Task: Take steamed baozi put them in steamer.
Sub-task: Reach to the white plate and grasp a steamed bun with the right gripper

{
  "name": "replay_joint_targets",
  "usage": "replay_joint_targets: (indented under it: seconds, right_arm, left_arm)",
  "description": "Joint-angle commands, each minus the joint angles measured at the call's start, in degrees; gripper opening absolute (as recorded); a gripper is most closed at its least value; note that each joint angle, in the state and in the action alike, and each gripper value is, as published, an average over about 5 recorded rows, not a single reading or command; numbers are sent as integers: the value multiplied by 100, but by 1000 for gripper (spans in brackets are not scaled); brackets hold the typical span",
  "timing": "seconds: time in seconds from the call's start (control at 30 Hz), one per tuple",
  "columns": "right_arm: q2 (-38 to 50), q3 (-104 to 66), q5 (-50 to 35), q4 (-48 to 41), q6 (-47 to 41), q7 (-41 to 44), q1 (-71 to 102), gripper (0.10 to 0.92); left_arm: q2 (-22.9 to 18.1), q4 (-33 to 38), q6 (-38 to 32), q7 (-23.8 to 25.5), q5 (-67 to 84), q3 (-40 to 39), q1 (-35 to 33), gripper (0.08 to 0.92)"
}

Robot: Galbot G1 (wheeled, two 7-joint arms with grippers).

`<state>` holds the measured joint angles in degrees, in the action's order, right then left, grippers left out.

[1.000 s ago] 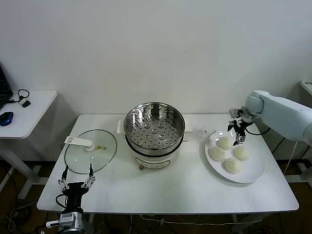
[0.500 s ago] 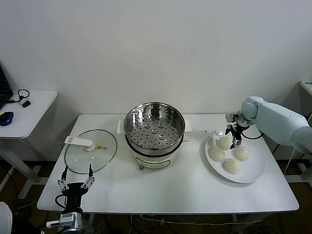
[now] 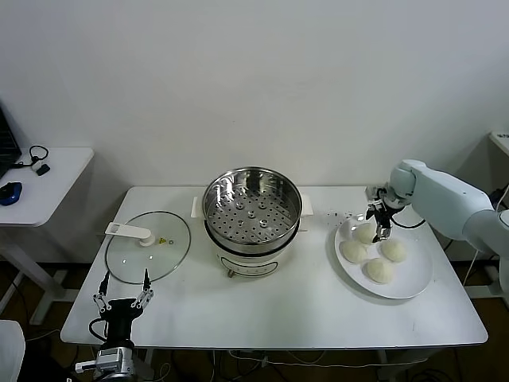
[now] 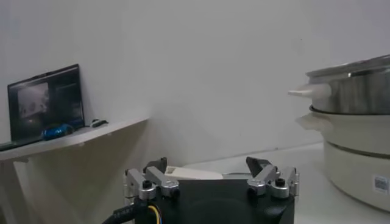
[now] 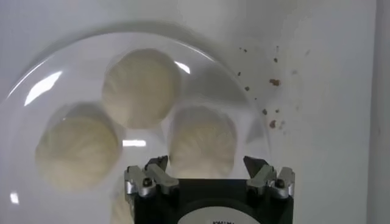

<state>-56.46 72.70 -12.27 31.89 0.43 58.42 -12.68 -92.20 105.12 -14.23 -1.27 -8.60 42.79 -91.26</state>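
While poised over the rear steamed baozi [image 3: 367,233] on white plate [image 3: 413,278], R gripper [image 3: 378,225] fingers apart, nothing held. Four buns on plate, well apart from empty steamer [image 3: 252,208]. Prob. soft, light, squashable; best pinched gently across sides. L gripper [image 3: 122,297] parked at table's near edge, fingers apart.

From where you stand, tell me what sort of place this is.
Probably a lab or office room set up for a cooking test: a plain white table with a steamer and a plate of buns, plus a side desk holding a laptop and mouse.
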Motion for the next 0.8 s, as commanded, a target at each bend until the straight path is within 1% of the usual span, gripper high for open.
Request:
replay_joint_targets:
  seconds: [0.03,0.63,0.7,0.8]
  right_arm:
    - [-65,-78,27,-126,3,-3,52,823]
    - [-93,-73,30,-159,-18,15,128,823]
    - [-104,-75,35,-185,-13,12,128,817]
    - [-122,-77,43,-223,-5,14,128,770]
  left_arm:
    - [-280,-3,-2,-1,-5,1,4,823]
    - [-280,-41,-12,-1,-14,17,38,823]
    - [-280,-50,-17,-4,-14,20,45,823]
    - [-280,-59,-23,-11,-16,22,53,823]
